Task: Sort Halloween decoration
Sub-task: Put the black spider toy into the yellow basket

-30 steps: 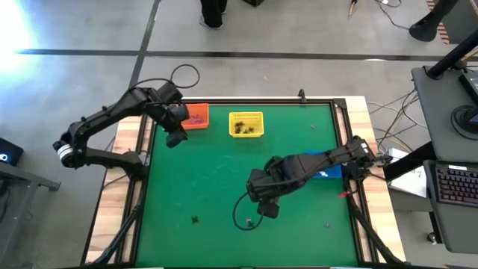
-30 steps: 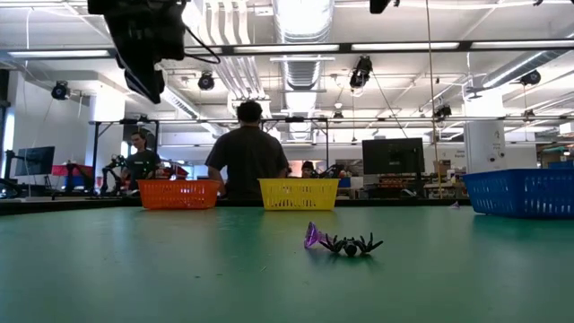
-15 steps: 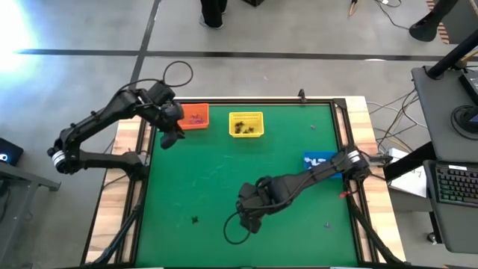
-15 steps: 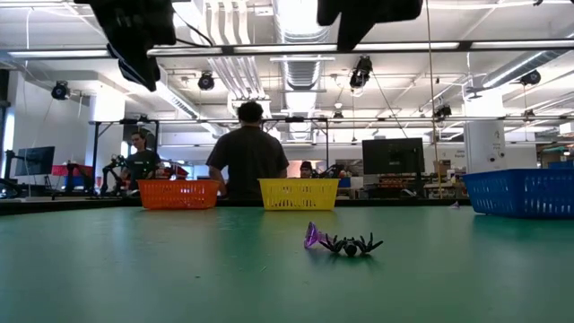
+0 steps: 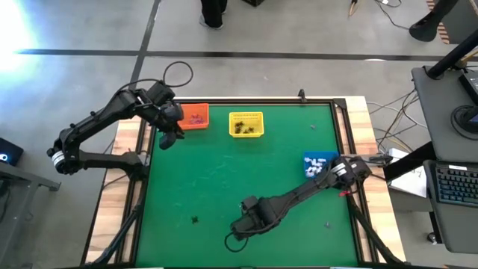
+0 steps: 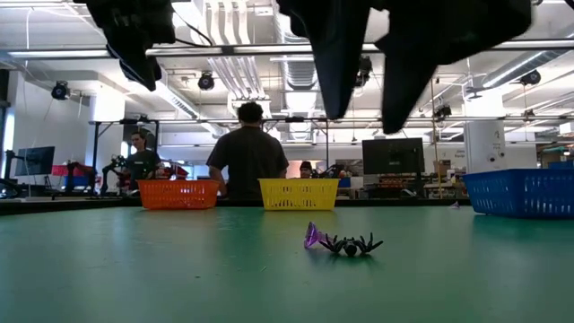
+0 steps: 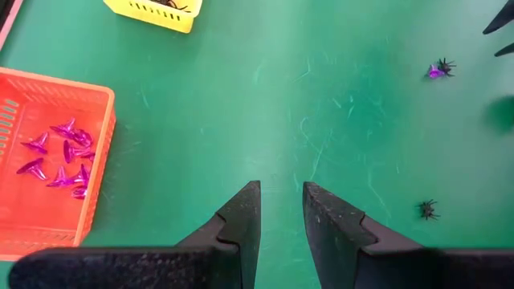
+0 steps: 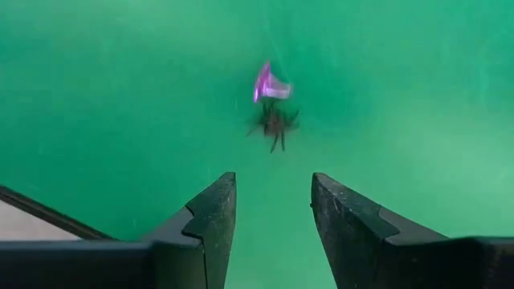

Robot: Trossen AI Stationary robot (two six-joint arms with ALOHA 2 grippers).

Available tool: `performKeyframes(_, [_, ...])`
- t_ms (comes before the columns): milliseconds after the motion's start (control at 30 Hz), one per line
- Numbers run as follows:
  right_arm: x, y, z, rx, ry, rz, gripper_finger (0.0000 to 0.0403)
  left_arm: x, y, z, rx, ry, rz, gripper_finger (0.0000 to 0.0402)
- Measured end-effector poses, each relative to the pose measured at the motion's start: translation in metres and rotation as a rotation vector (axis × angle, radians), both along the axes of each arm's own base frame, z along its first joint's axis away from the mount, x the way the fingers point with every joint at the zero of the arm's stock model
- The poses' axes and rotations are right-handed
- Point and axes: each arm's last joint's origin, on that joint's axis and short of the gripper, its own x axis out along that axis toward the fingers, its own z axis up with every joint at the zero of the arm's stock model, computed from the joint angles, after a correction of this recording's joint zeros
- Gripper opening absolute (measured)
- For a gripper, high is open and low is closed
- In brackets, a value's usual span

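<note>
A purple trinket (image 8: 269, 83) and a black spider (image 8: 275, 122) lie touching on the green mat, near its front middle; the low view shows both, the purple trinket (image 6: 312, 236) and the spider (image 6: 352, 244). My right gripper (image 8: 273, 189) hangs open above them, pointing down, and touches nothing; in the high view the right gripper (image 5: 243, 224) hides the pair. My left gripper (image 5: 170, 138) waits open beside the orange basket (image 5: 196, 116), nothing between its fingers (image 7: 241, 213). Another spider (image 5: 195, 220) lies at the front left.
The orange basket (image 7: 48, 160) holds purple trinkets (image 7: 60, 156). The yellow basket (image 5: 246, 125) holds black ones, and the blue basket (image 5: 320, 164) at the right holds white ones. Loose trinkets lie at the front right (image 5: 326, 223) and far right (image 5: 313, 127). People stand beyond the table.
My right gripper has swung toward the table's near-left and come down, rolling its wrist, until it hangs over the purple trinket and spider. Its arm no longer covers the blue basket. The trinkets have not moved.
</note>
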Motion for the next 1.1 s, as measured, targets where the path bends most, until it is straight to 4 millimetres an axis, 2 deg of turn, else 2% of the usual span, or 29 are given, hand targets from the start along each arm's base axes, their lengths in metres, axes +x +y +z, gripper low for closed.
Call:
performKeyframes(167, [0.004, 0.007, -0.014, 0.020, 0.018, -0.076, 0.0155, 0.000, 0.000, 0.000, 0.013, 0.000, -0.018, 0.0077])
performKeyframes(467, [0.011, 0.009, -0.042, 0.003, 0.059, -0.116, 0.0155, 0.000, 0.000, 0.000, 0.017, -0.002, -0.022, 0.0077])
performKeyframes(833, [0.019, 0.001, -0.063, -0.034, 0.081, -0.133, 0.0155, 0.000, 0.000, 0.000, 0.017, -0.002, -0.022, 0.0077])
performKeyframes(1100, [0.019, 0.000, -0.068, -0.003, 0.115, -0.133, 0.0155, 0.000, 0.000, 0.000, 0.017, -0.002, -0.022, 0.0077])
